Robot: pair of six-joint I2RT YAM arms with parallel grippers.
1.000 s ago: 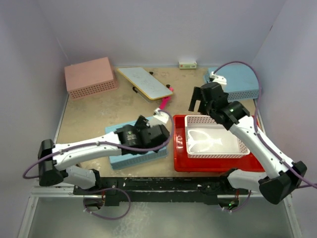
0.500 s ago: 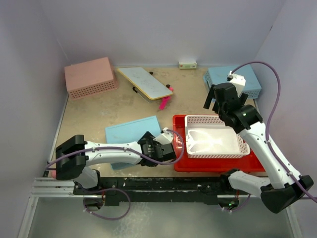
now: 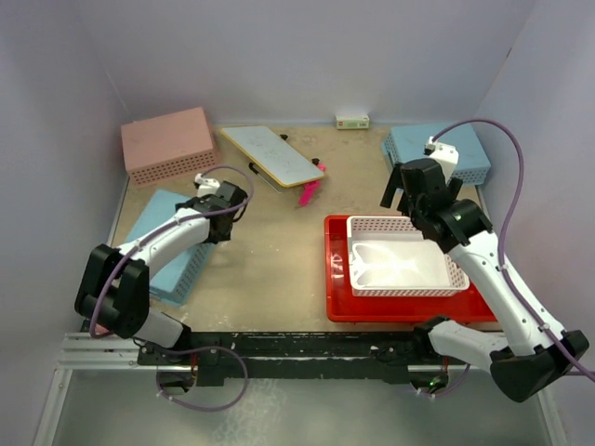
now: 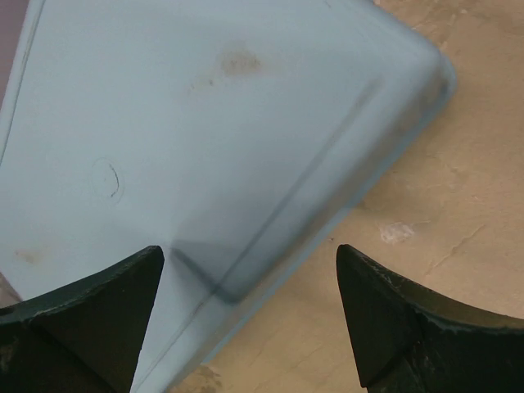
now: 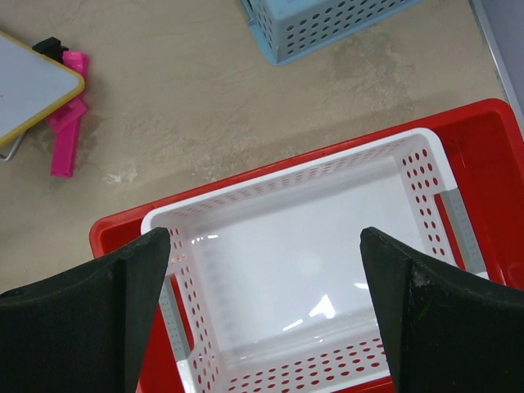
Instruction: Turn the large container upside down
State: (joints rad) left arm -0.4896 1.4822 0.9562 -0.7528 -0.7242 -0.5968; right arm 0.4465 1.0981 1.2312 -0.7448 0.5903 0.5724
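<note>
White basket [image 3: 402, 266] fills large container [image 3: 336, 274] — left rim exposed.

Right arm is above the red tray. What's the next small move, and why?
Probably lower the right gripper onto one wall of the white perforated basket and grip it. That basket sits inside the red tray, so it likely must come out before flipping; the jaws are open and empty above it.

A tan, mottled table [image 3: 270, 269] with pale scuffs is boxed in by plain lavender-grey walls: a far wall [image 3: 307, 56], a left wall [image 3: 46, 186] and a right wall [image 3: 548, 139]. A metal rail [image 3: 74, 354] runs along the near edge. Light is soft and even, with faint shadows.
</note>
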